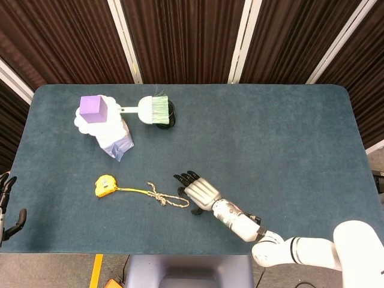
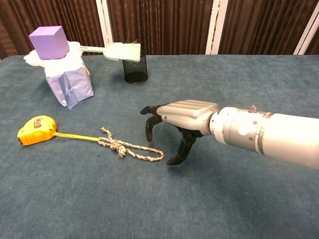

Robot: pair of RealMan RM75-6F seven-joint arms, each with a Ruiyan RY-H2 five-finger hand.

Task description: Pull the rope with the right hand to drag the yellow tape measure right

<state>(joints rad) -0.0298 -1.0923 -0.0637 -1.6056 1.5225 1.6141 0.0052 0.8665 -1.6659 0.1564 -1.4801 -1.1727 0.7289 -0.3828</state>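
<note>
Your felt-topped table (image 1: 288, 120) is napped teal with rounded corners, bare across its right half. At 10 o'clock a purple cube (image 1: 93, 108) tops a crinkled bag, beside a brush (image 1: 153, 110) over a black mesh cup (image 2: 135, 65). Your right hand (image 1: 199, 193), fingers apart and curled down, holds nothing, just right of the braided rope (image 1: 168, 199) loop. The yellow tape measure (image 1: 104, 185) lies at 8 o'clock. Your left hand (image 1: 8, 207), fingers apart, sits at the left edge.

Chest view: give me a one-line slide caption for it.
Open right hand poised beside the looped end of the braided rope tied to the yellow tape measure, not yet gripping.
</note>
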